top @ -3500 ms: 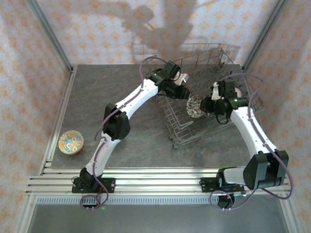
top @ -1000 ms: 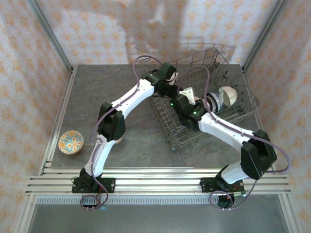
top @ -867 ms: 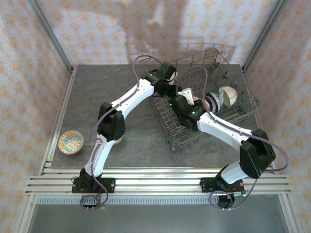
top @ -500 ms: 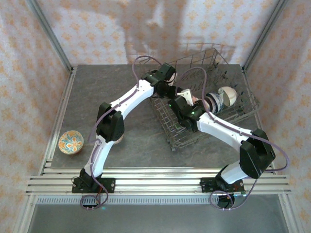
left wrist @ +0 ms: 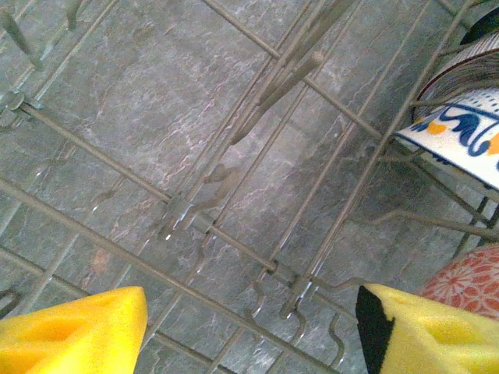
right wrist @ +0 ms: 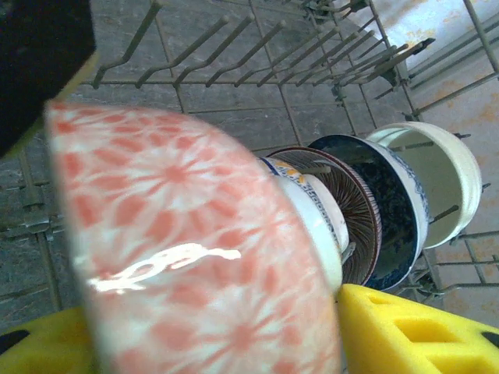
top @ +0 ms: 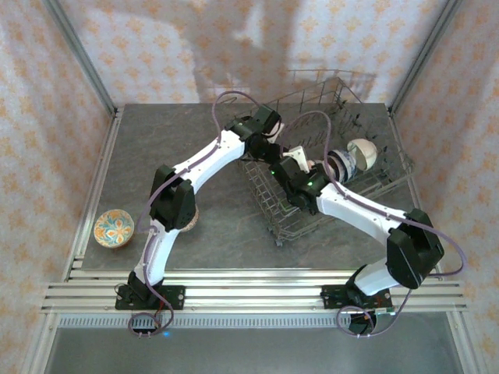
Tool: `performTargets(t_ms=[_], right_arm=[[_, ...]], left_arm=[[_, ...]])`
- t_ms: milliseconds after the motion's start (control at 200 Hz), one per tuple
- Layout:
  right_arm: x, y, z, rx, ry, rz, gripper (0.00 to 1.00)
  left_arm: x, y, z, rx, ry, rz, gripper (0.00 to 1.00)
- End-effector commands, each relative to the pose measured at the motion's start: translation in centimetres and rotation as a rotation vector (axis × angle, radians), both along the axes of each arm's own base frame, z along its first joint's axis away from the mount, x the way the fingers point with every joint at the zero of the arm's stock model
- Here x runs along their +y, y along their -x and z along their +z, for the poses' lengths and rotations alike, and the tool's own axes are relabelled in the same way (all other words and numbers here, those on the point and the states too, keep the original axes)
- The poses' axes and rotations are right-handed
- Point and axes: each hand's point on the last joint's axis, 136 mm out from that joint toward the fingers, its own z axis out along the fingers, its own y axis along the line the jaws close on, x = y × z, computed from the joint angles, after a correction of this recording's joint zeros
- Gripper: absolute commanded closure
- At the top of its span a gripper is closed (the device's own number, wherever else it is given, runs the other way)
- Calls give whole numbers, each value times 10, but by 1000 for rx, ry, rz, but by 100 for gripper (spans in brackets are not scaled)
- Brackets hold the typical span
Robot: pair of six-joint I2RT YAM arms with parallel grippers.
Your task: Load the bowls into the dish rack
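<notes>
My left gripper (left wrist: 249, 331) hangs spread over the dish rack (left wrist: 179, 210). My right gripper (right wrist: 218, 339) flanks the pink-patterned bowl (right wrist: 187, 218); pinching or not, I cannot tell.

The dish rack (left wrist: 181, 210) is dull grey metal wire. Under it, the table top (left wrist: 156, 101) looks like matt, veined grey stone. The pink-patterned bowl (right wrist: 179, 234) is smooth, glossy glazed ceramic that catches a white glare. The right gripper's pads (right wrist: 405, 335), at lower right, seem to be matt yellow plastic.

pink bowl (right wrist: 195, 257): blurred; bottom cut off by frame edge
blue-and-white bowl (left wrist: 468, 132): cut off at right edge
</notes>
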Motion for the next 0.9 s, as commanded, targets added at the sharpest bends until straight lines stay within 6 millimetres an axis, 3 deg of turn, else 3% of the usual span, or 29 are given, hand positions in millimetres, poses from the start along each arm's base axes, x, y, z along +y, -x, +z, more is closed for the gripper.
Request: performTargets(t_ms=[0,205,360,551,691,896], right_arm=[[-5,15,-15,71,17,34,41],[-9,22,-16,86,25,50,37],[5,23,-21,132,-12,107,36],[16,26,-26,185,-37,172,24],[17,21,-23,200,-57,161,23],[14,12,1,161,-173,140,21]], left_arm=[[34,16,10,13,-117,-16,34],[40,19,12,8,-163,-42,36],[38,16,21,-20,-150,-40,36],[42,14,35,-49,-139,-5,26],[44,9,54,-76,-93,52,23],[60,-1,97,-94,102,237,21]])
